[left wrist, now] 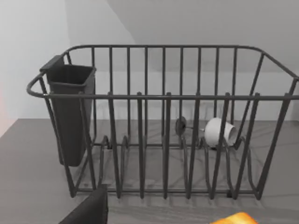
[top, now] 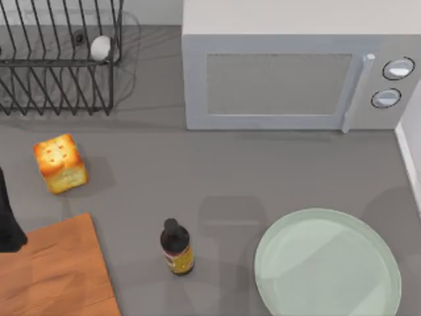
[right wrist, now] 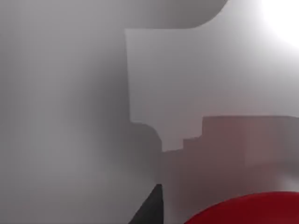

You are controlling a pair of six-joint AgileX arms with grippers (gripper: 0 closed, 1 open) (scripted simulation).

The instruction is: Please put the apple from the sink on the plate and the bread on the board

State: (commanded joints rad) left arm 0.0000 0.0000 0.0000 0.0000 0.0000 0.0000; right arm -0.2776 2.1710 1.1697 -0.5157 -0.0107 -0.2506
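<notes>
Small golden-yellow bread cube (top: pixel 60 163) sitting just beyond the left claw (top: pixel 8 227), near the flat orange-brown wooden board (top: pixel 56 270); not clenched.

The bread (top: pixel 60 163) is golden-yellow with an orange-brown spotted top. The plate (top: pixel 327 265) is pale mint-green. The board (top: pixel 58 270) is orange-brown and grained.

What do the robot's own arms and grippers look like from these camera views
Little shows. The left arm is a matte black, angular shape at the top view's left edge. The left gripper's finger is a dark grey flat slab. The right gripper's finger is a dark pointed wedge. No cables or markings visible.
</notes>
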